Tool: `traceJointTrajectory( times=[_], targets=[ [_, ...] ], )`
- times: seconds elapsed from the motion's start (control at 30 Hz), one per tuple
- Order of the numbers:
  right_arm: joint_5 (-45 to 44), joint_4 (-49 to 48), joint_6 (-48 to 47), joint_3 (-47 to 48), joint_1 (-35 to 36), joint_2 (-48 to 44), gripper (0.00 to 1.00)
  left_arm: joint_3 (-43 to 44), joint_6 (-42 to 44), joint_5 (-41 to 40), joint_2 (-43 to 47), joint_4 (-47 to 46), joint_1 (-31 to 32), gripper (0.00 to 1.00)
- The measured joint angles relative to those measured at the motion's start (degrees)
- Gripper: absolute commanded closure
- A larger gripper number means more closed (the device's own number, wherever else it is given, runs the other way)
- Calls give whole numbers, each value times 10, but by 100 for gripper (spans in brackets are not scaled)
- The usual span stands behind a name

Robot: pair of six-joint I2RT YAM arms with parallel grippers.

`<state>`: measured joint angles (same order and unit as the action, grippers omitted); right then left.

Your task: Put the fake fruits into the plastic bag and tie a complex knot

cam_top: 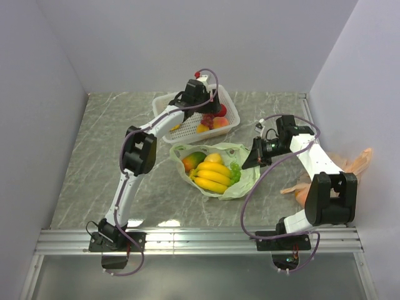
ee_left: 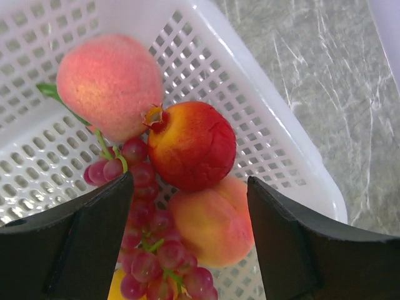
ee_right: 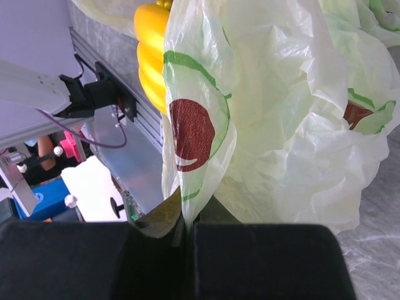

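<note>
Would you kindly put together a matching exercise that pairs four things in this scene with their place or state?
1. banana bunch
2. grapes
3. left tool
4. right tool

A. open, above the white basket
B. shut on an edge of the plastic bag
C. lying in the white basket
D. inside the plastic bag

Pairs: 1-D, 2-C, 3-A, 4-B

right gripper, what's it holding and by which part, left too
The right gripper pinches the thin pale green plastic bag by a fold at its edge; the open left gripper holds nothing.
</note>
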<state>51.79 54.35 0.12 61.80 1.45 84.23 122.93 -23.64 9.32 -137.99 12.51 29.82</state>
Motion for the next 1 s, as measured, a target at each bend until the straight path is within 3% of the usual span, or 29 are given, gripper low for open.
traceJointTrajectory(
  times=[0.27, 0.83, 0.93, 1.0],
  targets=[
    [0, -3, 0, 0, 0, 5, 100, -3, -46, -1, -21, -40, 0, 20],
    [1, -5, -2, -3, 0, 18, 100, 18, -62, 27, -83, -94, 1, 16],
    [1, -5, -2, -4, 0, 18, 100, 22, -69, 30, -92, -106, 1, 24],
    [1, -6, -3, -5, 0, 18, 100, 22, -74, 33, -94, -113, 1, 36]
  ],
)
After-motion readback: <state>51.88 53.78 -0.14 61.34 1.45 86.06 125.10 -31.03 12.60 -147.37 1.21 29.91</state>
